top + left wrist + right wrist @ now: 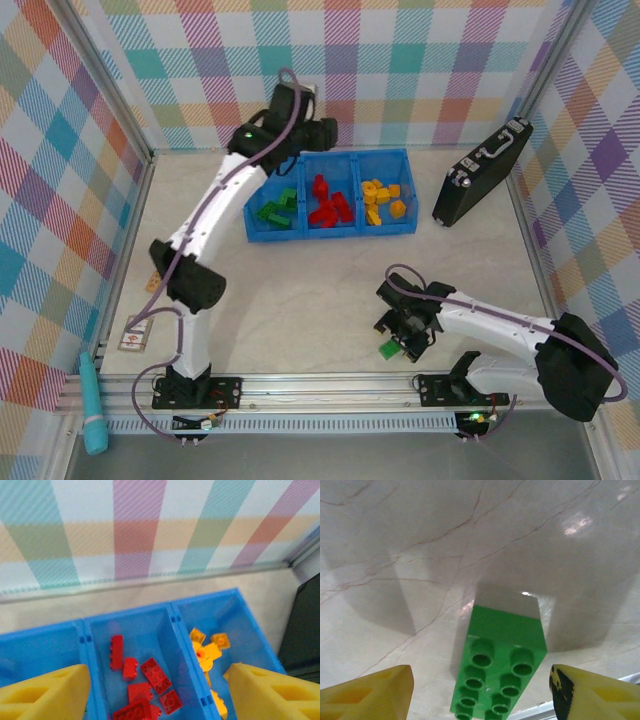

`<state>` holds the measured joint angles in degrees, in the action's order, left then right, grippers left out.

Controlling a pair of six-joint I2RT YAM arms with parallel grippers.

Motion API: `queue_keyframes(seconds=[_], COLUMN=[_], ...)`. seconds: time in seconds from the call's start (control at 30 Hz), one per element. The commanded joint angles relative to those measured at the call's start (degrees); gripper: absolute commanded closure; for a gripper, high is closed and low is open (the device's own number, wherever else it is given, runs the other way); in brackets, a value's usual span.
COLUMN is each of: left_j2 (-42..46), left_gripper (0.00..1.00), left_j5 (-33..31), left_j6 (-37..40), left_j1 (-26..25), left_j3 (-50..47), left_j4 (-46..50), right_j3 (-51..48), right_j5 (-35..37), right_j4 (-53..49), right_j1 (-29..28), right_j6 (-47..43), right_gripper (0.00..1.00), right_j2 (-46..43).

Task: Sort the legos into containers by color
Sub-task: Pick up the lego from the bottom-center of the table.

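Note:
The blue bin (404, 190) holds its three containers side by side. Green legos (275, 210) lie in the left one, red legos (328, 205) in the middle and yellow-orange legos (382, 200) in the right. My left gripper (157, 695) hangs open and empty above the middle compartment, looking down on the red legos (145, 680) and the yellow ones (207, 652). Near the table's front edge a green brick (500, 665) lies studs up on the table. My right gripper (482, 695) straddles it, open, with a gap on each side. The top view shows this brick (388, 349) under the right gripper (402, 335).
A black hard case (482, 172) leans at the back right beside the bin. A small card (135, 335) and a teal tool (93, 405) lie at the front left. Plaid walls close three sides, and a metal rail (330, 382) runs along the near edge.

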<state>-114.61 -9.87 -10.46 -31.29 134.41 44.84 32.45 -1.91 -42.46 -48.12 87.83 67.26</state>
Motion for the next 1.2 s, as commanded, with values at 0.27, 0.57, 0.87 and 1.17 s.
queue_keyframes(seconds=[0.27,0.57,0.87,1.17], left_j2=[19.6,31.7,38.0,47.1], left_gripper=[0.14,0.0,0.0,0.0], left_j5=[-7.0,-10.2,-9.2,-2.3], left_j6=[7.7,10.0,12.9,12.8], left_j1=[0.8,2.7,6.2,17.4], left_j3=[-15.5,-29.7,-37.3,-49.9], left_j4=[0.4,0.4,2.0,-1.4], right_j3=[-1.4,-1.1,5.8,24.4], right_j5=[0.8,1.0,6.2,12.6], right_j4=[3.6,4.4,-2.3,-14.2], right_j1=[-0.7,-0.8,-0.6,5.1], right_j6=[-2.4,-6.2,-12.5,-33.6], right_gripper=[0.46,0.62,0.67,0.68], right_j2=[4.7,6.1,7.0,8.3])
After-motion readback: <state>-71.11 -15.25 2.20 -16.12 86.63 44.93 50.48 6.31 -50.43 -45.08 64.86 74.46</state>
